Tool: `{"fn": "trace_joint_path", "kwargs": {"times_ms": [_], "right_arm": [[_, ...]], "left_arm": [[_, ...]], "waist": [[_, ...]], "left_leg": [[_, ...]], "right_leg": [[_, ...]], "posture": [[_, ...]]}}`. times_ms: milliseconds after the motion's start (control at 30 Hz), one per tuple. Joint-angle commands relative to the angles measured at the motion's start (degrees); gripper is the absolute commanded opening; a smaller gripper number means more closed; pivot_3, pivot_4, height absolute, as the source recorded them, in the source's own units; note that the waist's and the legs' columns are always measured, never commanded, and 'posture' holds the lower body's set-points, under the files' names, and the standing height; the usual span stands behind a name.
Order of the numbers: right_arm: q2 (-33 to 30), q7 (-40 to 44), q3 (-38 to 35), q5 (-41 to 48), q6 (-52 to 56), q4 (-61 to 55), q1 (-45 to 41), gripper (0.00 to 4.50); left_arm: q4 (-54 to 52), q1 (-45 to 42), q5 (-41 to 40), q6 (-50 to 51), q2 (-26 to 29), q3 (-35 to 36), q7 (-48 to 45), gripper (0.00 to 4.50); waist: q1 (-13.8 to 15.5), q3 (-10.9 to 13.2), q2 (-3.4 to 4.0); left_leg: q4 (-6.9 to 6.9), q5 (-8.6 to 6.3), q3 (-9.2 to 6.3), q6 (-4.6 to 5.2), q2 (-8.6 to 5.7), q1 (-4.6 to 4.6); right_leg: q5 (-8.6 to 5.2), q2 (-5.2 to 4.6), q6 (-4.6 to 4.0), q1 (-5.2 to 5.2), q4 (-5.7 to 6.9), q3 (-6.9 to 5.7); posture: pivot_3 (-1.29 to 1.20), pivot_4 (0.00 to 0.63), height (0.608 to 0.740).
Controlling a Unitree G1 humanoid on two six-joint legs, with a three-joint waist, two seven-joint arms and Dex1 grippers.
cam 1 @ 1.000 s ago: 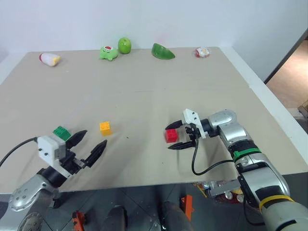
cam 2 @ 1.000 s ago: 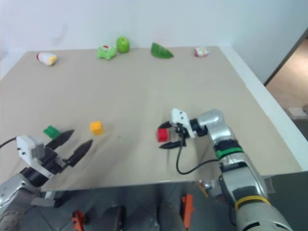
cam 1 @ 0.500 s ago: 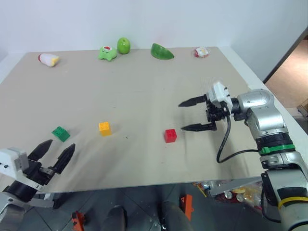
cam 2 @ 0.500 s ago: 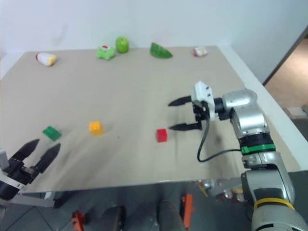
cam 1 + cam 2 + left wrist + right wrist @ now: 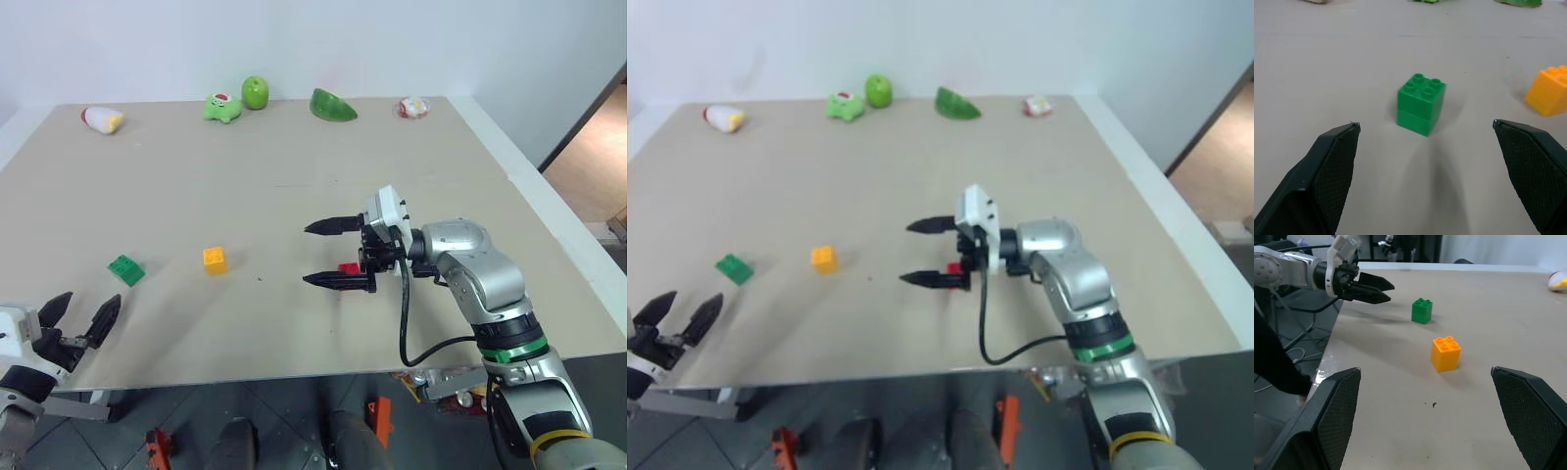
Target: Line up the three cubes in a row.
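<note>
Beige counter [image 5: 294, 166] bearing green cube [image 5: 124, 269], yellow cube [image 5: 215, 259] and red cube [image 5: 349, 267] roughly strung across, unevenly spaced, row looking nearly done; right pincer [image 5: 323, 254] spread wide, empty, above red; left pincer [image 5: 78, 315] apart, empty, near green.

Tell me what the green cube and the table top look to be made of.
Green cube: likely moulded plastic, smooth and slightly glossy, with round studs on top and a seam across its middle. Table top: apparently a matte beige board, possibly laminate or painted wood; a thin joint line crosses it.
</note>
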Motion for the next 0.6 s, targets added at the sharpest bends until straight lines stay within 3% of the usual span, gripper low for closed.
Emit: {"fn": "trace_joint_path", "kwargs": {"times_ms": [33, 600], "right_arm": [[0.2, -1.4, -1.2, 1.5, 0.7, -3.4, 0.1, 4.42], [-1.5, -3.8, -2.3, 2.8, 2.3, -5.6, 1.2, 4.42]], "left_arm": [[3.4, -2.1, 1.8, -1.8, 2.2, -0.3, -2.4, 4.5], [25.9, -19.2, 9.2, -5.6, 8.7, -6.9, -11.7, 4.5]], "waist": [[0.0, 0.0, 0.0], [0.0, 0.0, -0.01]], "left_leg": [[0.01, 0.0, 0.0, 0.0, 0.05, 0.0], [-0.23, 0.01, 0.0, -0.01, 0.28, -0.01]], "right_leg": [[0.02, 0.06, -0.03, 0.0, 0.0, -0.01], [0.05, 0.3, -0.1, -0.16, 0.02, -0.04]], "posture": [[0.0, 0.15, 0.733], [0.0, 0.15, 0.733]]}}
